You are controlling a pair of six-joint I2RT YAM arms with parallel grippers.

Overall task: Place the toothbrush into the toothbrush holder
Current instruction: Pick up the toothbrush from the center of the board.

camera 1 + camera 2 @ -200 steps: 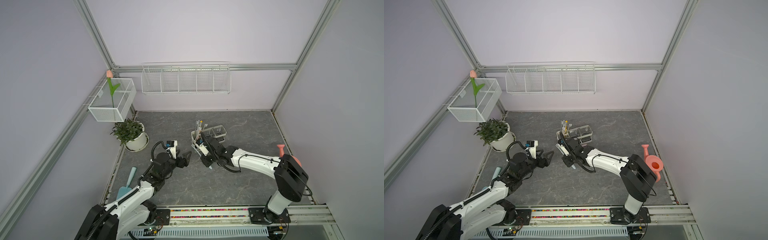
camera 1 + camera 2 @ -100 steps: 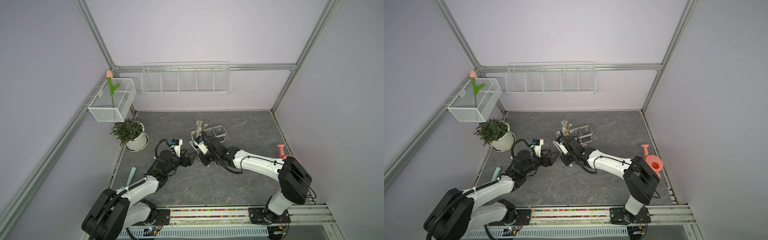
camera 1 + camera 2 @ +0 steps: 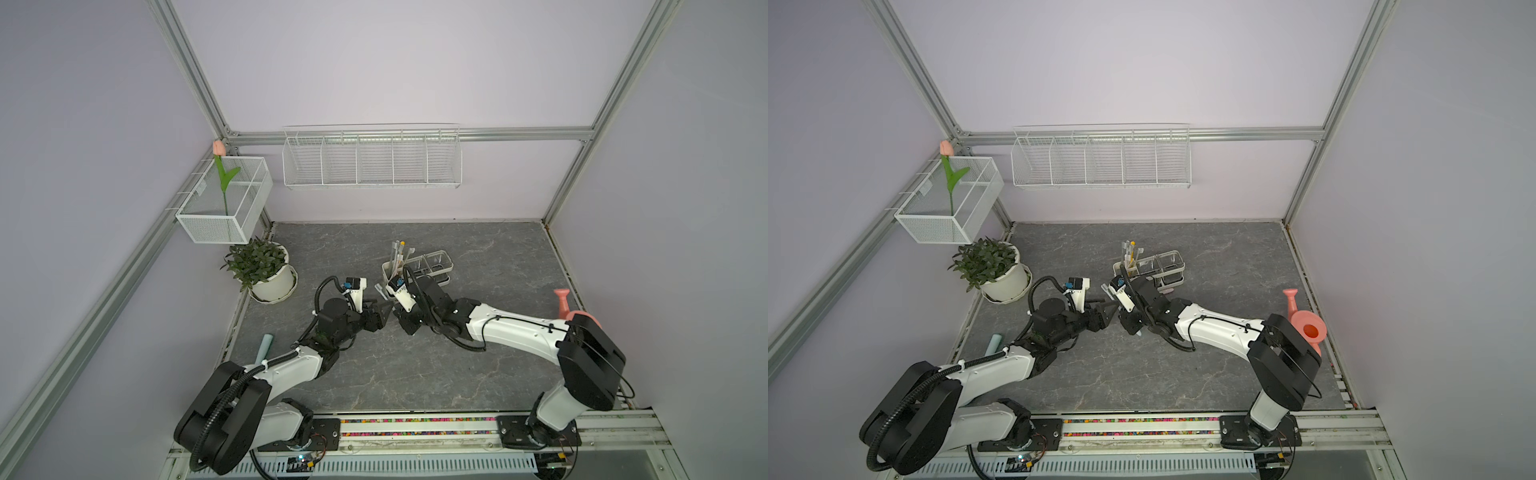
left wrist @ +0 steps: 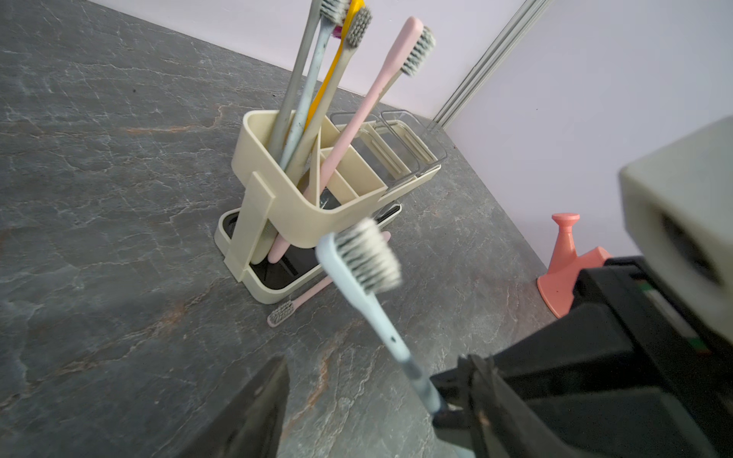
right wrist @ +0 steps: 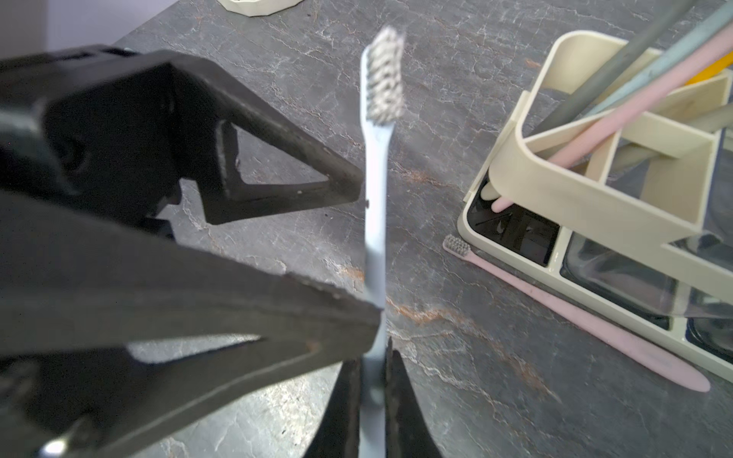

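Right gripper (image 5: 375, 357): I see it clamped on the pale blue toothbrush (image 5: 375, 222), bristles up.
Left gripper (image 5: 369, 253): jaws apart, straddling that handle.
Toothbrush holder (image 4: 277, 198): near, crowded with brushes (image 4: 329, 79).
Pink toothbrush (image 5: 575, 313): flat, just beside its base.

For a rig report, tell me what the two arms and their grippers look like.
The left arm and right arm have white shells with black joints. Black cables loop along both, plus a ribbed hose at the left shoulder. Each wrist carries a white camera box with a blue spot. The left gripper and right gripper are black; the left's fingers are triangular open frames.
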